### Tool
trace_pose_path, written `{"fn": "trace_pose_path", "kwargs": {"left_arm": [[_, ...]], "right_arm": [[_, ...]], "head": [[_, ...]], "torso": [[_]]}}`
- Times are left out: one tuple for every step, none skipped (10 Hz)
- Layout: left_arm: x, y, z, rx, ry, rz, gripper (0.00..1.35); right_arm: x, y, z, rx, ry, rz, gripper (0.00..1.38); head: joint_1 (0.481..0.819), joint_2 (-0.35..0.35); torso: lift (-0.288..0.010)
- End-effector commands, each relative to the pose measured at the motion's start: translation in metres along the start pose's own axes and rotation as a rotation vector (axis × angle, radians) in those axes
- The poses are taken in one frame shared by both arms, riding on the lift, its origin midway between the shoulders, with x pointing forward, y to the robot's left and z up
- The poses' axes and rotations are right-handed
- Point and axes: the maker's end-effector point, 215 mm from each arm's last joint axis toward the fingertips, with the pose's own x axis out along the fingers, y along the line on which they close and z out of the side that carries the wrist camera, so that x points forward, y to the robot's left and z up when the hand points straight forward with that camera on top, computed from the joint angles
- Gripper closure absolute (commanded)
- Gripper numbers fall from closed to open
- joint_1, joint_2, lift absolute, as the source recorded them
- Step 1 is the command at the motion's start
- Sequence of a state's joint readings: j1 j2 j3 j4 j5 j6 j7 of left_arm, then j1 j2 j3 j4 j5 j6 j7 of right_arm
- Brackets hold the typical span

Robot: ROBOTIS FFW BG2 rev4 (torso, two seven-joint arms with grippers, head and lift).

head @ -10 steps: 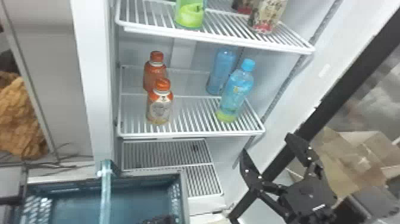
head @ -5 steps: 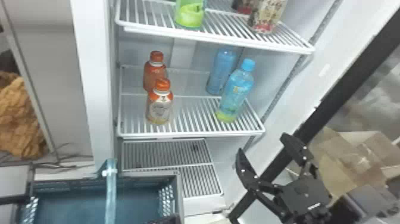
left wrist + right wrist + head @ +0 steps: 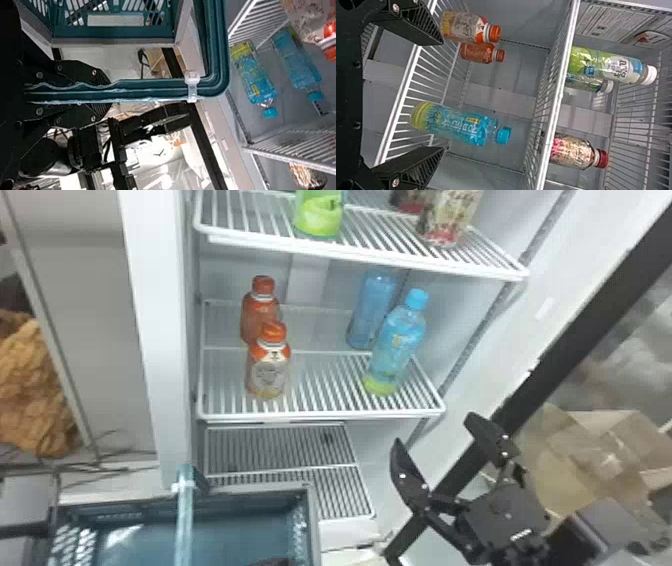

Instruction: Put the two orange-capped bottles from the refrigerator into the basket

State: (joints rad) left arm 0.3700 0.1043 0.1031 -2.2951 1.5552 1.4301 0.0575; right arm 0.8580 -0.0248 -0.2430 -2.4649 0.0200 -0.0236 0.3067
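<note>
A: How did the two orange-capped bottles look?
B: We noted both upright. The front bottle (image 3: 268, 372) had an orange shoulder and a pale, whitish lower part; the rear bottle (image 3: 260, 312) looked redder-orange throughout and was partly hidden behind the front one.
A: Any writing?
B: We saw a pale label with dark print on the front bottle, and left its wording unrecorded.
A: Where were they, relative to the jaws?
B: On the left part of the fridge's middle shelf (image 3: 320, 415), near each other. In the head view, the right gripper (image 3: 434, 430) was lower and to the right, well apart from both. We recorded its jaws as spread wide, with nothing between them.
A: And the left gripper (image 3: 107, 94)?
B: We found its jaws closed around the handle (image 3: 184, 520) of the basket (image 3: 250, 493), which was below the bottles in the head view.
</note>
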Motion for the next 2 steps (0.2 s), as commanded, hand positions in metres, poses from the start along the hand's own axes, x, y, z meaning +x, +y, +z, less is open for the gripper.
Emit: {"fn": "trace_pose_path", "kwargs": {"left_arm": [[-0.0005, 0.0066, -0.0021, -0.013, 0.005, 0.01, 1.14], [-0.0009, 0.0116, -0.0034, -0.03, 0.005, 0.014, 1.14]], "right_arm": [[0.0034, 0.0023, 0.0095, -0.003, -0.022, 0.007, 0.11], [0.0044, 0.0016, 0.0093, 0.008, -0.025, 0.006, 0.11]], "head": [[0.695, -0.35], [0.695, -0.35]], "torso": [[-0.288], [-0.288]]}}
